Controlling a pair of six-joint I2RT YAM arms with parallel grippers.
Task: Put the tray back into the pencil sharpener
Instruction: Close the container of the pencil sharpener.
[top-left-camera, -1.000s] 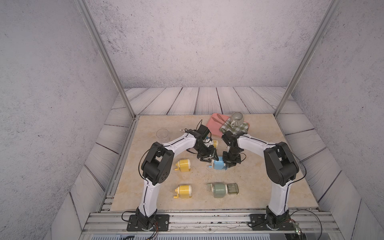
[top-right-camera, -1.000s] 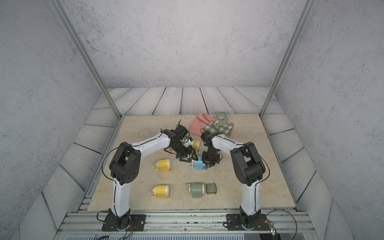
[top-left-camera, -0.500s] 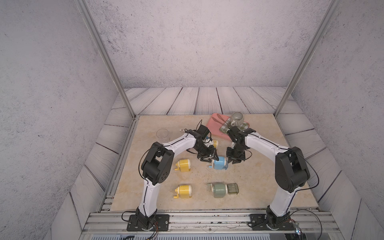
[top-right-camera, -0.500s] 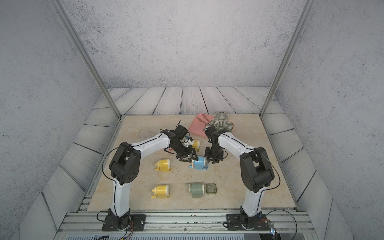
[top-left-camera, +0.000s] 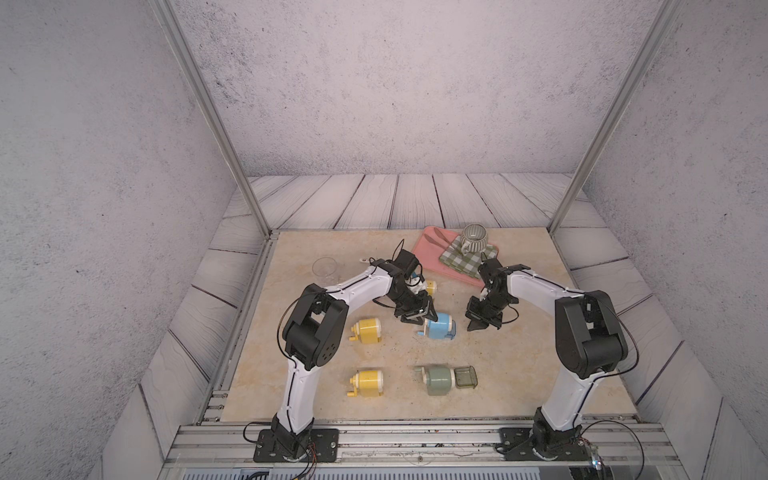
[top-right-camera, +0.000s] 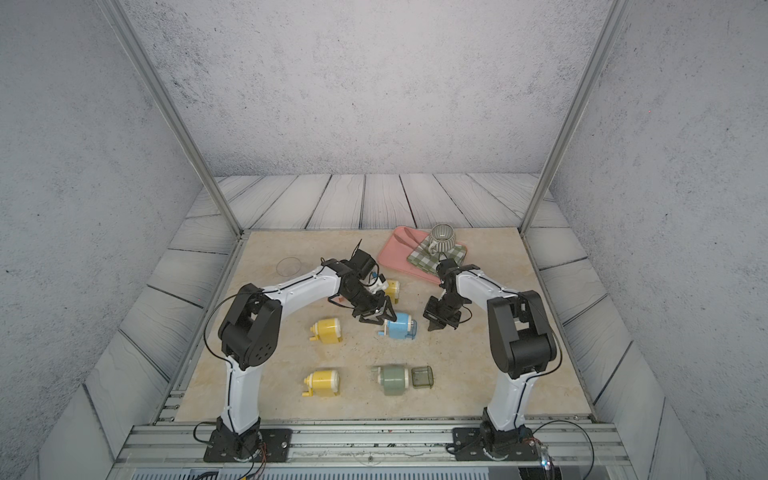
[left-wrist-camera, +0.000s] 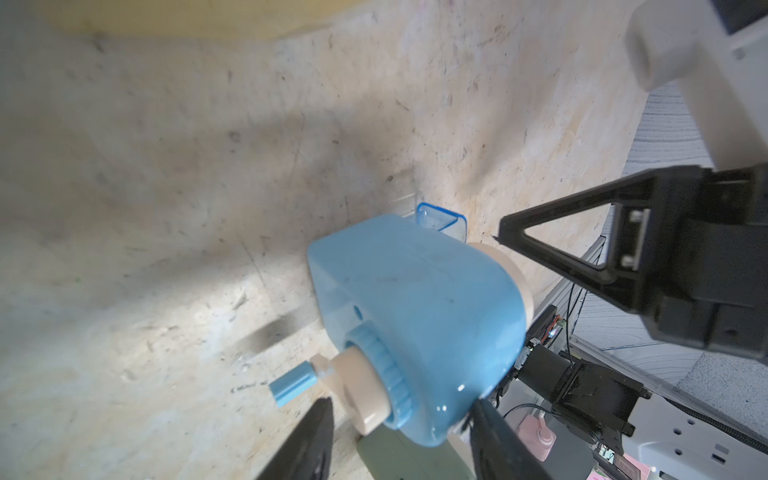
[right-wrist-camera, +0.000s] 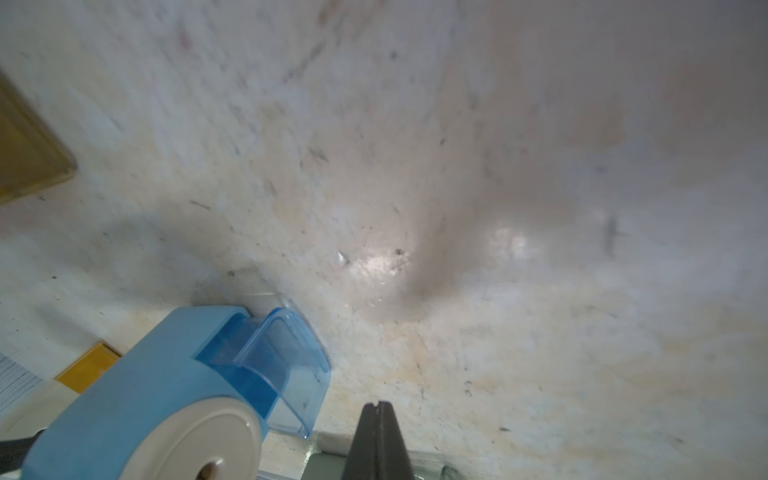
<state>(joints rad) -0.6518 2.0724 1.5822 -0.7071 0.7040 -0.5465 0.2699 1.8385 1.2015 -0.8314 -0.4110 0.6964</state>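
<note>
A blue pencil sharpener (top-left-camera: 439, 327) (top-right-camera: 401, 327) lies on its side mid-table. Its clear blue tray (right-wrist-camera: 286, 365) (left-wrist-camera: 442, 218) sits in the sharpener's slot with its outer end sticking out. My left gripper (left-wrist-camera: 403, 403) (top-left-camera: 424, 319) has its jaws half open round the sharpener's crank end (left-wrist-camera: 365, 395), one finger on each side. My right gripper (right-wrist-camera: 379, 405) (top-left-camera: 473, 327) is shut and empty. It hangs a short way to the right of the tray without touching it.
A green sharpener (top-left-camera: 436, 380) lies near the front with its own loose tray (top-left-camera: 464, 377) beside it. Yellow sharpeners (top-left-camera: 368, 330) (top-left-camera: 368, 383) lie to the left, a third (top-left-camera: 431, 286) behind my left wrist. At the back are a pink board (top-left-camera: 432, 249) with a checked cloth and a cup (top-left-camera: 473, 239), and a clear glass (top-left-camera: 325, 268).
My right gripper has drawn back to the right, away from the blue sharpener, and its jaws have closed. The left gripper and the sharpener have stayed put.
</note>
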